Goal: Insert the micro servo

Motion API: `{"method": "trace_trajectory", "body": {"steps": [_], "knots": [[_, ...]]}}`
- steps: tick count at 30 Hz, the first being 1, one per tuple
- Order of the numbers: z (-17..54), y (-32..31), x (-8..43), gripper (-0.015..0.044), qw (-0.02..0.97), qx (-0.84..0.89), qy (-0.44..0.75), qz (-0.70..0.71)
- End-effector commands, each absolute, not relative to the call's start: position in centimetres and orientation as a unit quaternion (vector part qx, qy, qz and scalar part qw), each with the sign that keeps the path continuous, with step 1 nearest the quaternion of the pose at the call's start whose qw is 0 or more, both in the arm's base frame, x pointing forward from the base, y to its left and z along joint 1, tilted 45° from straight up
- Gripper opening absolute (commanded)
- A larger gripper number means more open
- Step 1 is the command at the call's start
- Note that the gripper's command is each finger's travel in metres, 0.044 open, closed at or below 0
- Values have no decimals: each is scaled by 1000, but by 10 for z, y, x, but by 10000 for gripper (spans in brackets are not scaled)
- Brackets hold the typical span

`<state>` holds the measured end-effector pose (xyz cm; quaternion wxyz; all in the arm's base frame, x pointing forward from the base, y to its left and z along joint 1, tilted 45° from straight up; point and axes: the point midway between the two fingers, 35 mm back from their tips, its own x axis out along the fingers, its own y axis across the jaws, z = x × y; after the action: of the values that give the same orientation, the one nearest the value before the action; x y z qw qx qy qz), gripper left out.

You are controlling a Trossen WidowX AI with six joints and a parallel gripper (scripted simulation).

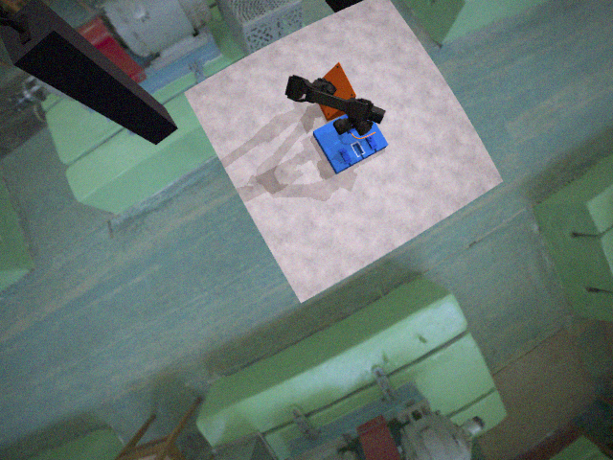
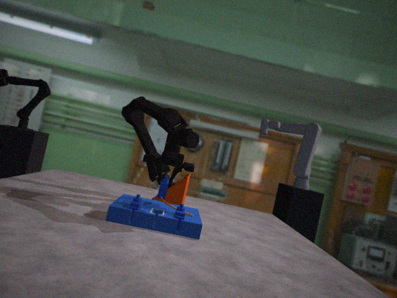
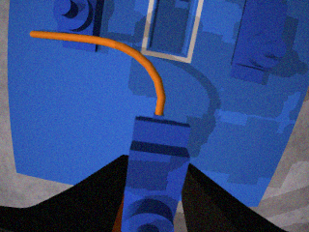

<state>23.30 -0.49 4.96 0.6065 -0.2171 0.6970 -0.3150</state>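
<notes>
My gripper (image 1: 352,127) (image 2: 164,182) (image 3: 155,166) is shut on the loose blue micro servo (image 2: 163,189) (image 3: 156,169), holding it above the rear part of the blue deck (image 1: 327,136) (image 2: 120,213) (image 3: 58,121). The servo's round boss shows at its near end in the wrist view. Its orange cable (image 1: 363,137) (image 2: 173,205) (image 3: 145,63) leaves the far end and curves aside over the deck. The white outline (image 3: 169,57) marks the empty pocket (image 1: 357,149) (image 3: 171,29), ahead of the servo in the wrist view. In the top view the arm hides the servo body.
Seated servos (image 1: 345,155) (image 1: 372,142) (image 2: 136,201) (image 2: 180,212) (image 3: 77,29) (image 3: 261,39) flank the pocket. An orange panel (image 1: 339,81) (image 2: 177,192) stands behind the deck, close to the arm. The deck rests on a pale table (image 1: 396,208) (image 2: 96,256).
</notes>
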Motion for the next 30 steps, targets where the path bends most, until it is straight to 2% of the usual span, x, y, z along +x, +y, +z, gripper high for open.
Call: {"method": "trace_trajectory", "body": {"steps": [1, 30], "knots": [[49, -5, 237, 0, 610, -212, 693, -320], [46, -25, 340, 0, 612, -211, 691, -322]]}}
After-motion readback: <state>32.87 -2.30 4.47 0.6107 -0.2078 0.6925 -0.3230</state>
